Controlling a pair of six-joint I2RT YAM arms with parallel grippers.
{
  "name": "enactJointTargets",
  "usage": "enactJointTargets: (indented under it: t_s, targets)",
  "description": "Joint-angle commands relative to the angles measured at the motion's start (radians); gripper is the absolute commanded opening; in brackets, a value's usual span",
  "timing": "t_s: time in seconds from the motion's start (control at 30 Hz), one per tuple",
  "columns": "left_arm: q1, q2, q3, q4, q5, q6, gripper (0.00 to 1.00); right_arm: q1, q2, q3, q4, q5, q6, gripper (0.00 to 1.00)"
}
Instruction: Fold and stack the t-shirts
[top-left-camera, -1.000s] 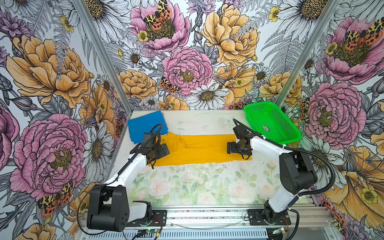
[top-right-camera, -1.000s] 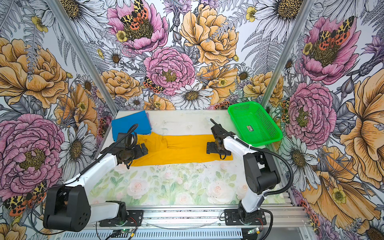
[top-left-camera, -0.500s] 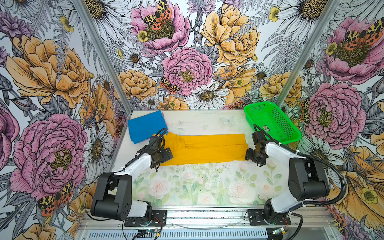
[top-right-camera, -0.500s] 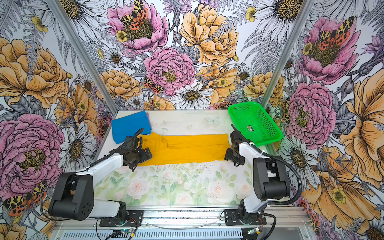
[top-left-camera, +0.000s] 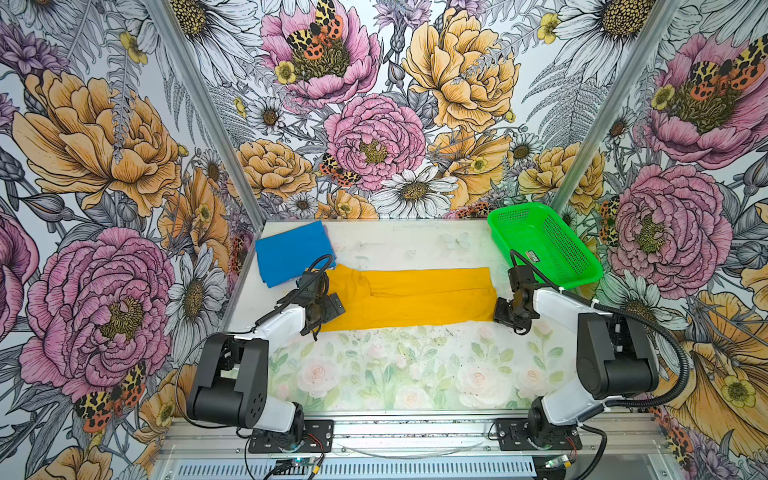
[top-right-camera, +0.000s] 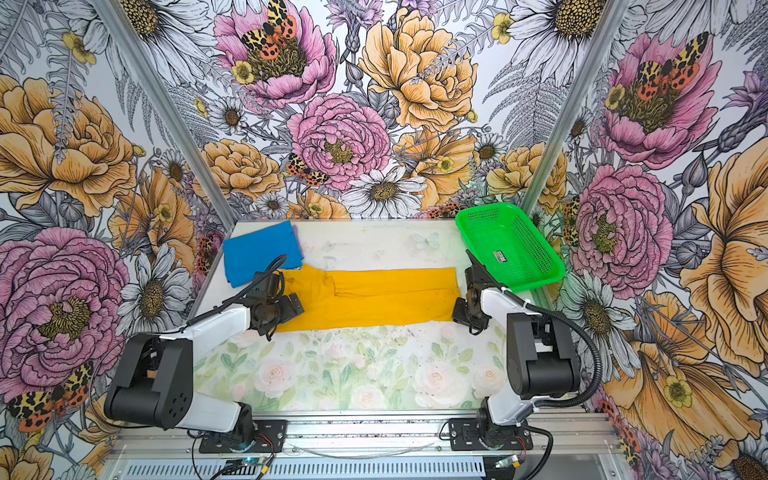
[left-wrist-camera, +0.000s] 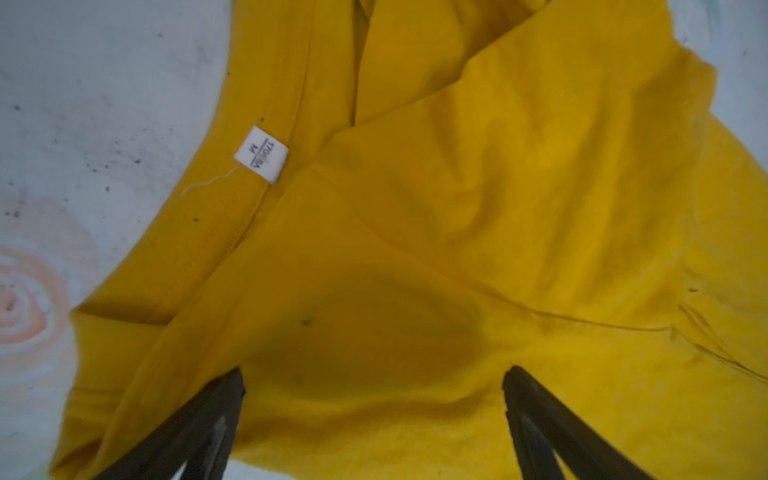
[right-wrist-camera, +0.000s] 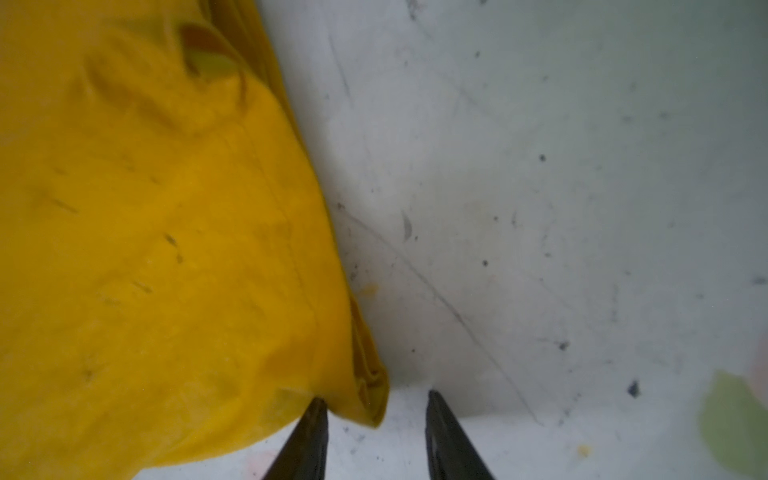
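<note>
The mustard-yellow t-shirt (top-left-camera: 415, 299) (top-right-camera: 374, 297) lies folded into a long band across the middle of the table. The blue t-shirt (top-left-camera: 291, 257) (top-right-camera: 259, 255) lies folded flat at the back left, just touching the yellow one's left end. My left gripper (top-left-camera: 328, 307) (left-wrist-camera: 374, 374) stands wide open over the yellow shirt's (left-wrist-camera: 498, 187) collar end, beside a white size tag (left-wrist-camera: 262, 160). My right gripper (top-left-camera: 505, 313) (right-wrist-camera: 376, 399) is at the shirt's near right corner. Its jaws are narrowed but apart, with the corner of the yellow cloth (right-wrist-camera: 145, 249) between them, not pinched.
A bright green perforated basket (top-left-camera: 513, 216) (top-right-camera: 482, 216) stands at the back right, close behind the right arm. The floral table top (top-left-camera: 395, 365) stretches in front of the shirt. Flowered walls close in the left, back and right sides.
My right gripper slid off the yellow shirt to its right near corner and its jaws narrowed. The left gripper shifted slightly at the collar end and stayed open.
</note>
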Motion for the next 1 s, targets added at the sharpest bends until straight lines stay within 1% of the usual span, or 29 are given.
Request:
enactJointTargets:
  t_s: [0.0, 0.1, 0.2, 0.3, 0.37, 0.4, 0.53, 0.57, 0.63, 0.67, 0.8, 0.87, 0.97]
  targets:
    - [0.023, 0.035, 0.014, 0.029, -0.042, 0.0, 0.99, -0.01, 0.025, 0.012, 0.013, -0.001, -0.014, 0.0]
    - [0.028, 0.063, 0.04, 0.029, -0.058, 0.004, 0.99, -0.01, 0.003, -0.013, 0.0, 0.034, -0.006, 0.0]
    - [0.014, 0.108, 0.07, 0.027, -0.087, 0.012, 0.99, -0.005, -0.054, -0.055, -0.008, 0.049, 0.012, 0.0]
    - [-0.005, 0.142, 0.117, 0.01, -0.117, 0.02, 0.99, 0.057, -0.125, -0.081, -0.04, 0.048, 0.033, 0.0]
    - [-0.045, 0.153, 0.161, -0.008, -0.143, 0.023, 0.99, 0.146, -0.161, -0.089, -0.081, 0.056, 0.045, 0.0]
    - [-0.064, 0.161, 0.177, -0.008, -0.173, 0.021, 0.99, 0.187, -0.17, -0.091, -0.103, 0.059, 0.052, 0.0]
    - [-0.115, 0.261, 0.274, -0.011, -0.157, 0.013, 0.99, 0.367, -0.203, -0.114, -0.152, 0.039, 0.112, 0.0]
    - [-0.125, 0.294, 0.309, -0.013, -0.124, 0.011, 0.99, 0.425, -0.212, -0.117, -0.167, 0.048, 0.132, 0.0]
    - [-0.151, 0.344, 0.363, -0.017, -0.113, 0.009, 0.99, 0.523, -0.227, -0.13, -0.193, 0.043, 0.164, 0.0]
    - [-0.162, 0.406, 0.395, -0.019, -0.098, 0.009, 0.99, 0.574, -0.24, -0.142, -0.202, 0.037, 0.181, 0.0]
    - [-0.204, 0.524, 0.513, -0.024, -0.058, 0.0, 0.99, 0.783, -0.273, -0.163, -0.243, 0.033, 0.26, 0.0]
    - [-0.232, 0.581, 0.586, -0.024, -0.043, -0.002, 0.99, 0.924, -0.276, -0.154, -0.26, 0.034, 0.293, 0.0]
    - [-0.278, 0.668, 0.712, -0.03, -0.016, 0.014, 0.99, 1.092, -0.263, -0.137, -0.256, 0.022, 0.324, 0.0]
